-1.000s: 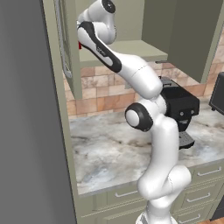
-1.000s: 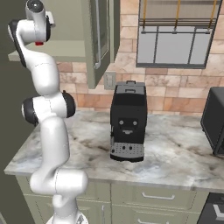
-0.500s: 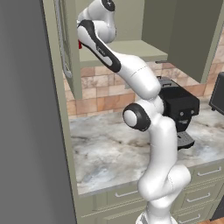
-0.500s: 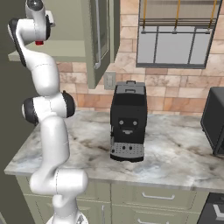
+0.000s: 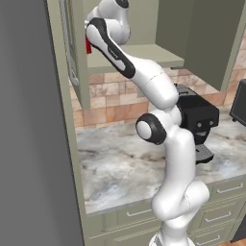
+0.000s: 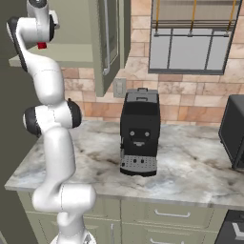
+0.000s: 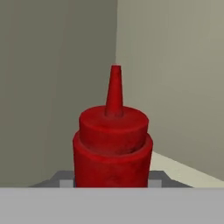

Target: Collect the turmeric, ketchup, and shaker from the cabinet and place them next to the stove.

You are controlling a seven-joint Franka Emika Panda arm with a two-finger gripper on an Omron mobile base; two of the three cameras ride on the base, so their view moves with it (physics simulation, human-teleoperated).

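Nothing much has moved since a second ago: the arm is still reaching up into the cabinet [image 5: 144,53], and its top joints sit in almost the same spot. That small stillness looks like the moment of taking hold, so I think the first of three pick-ups is under way, with the carry to the stove yet to come.

The ketchup [image 7: 113,140] stands upright on the shelf, deep in the back corner of the cabinet. From the hand's camera it is very close and right in the middle, with its nozzle pointing straight up. A bit of red also peeks out beside the arm in the left base view [image 5: 88,45] and in the right base view [image 6: 42,45].

The hand is up at the bottle, but its fingers are hidden. I cannot tell if they are apart or squeezed on the bottle. Two small grey bits show low on each side of the bottle, too unclear to name.

Below, a black coffee machine [image 6: 139,131] sits on the tabletop [image 6: 190,167].
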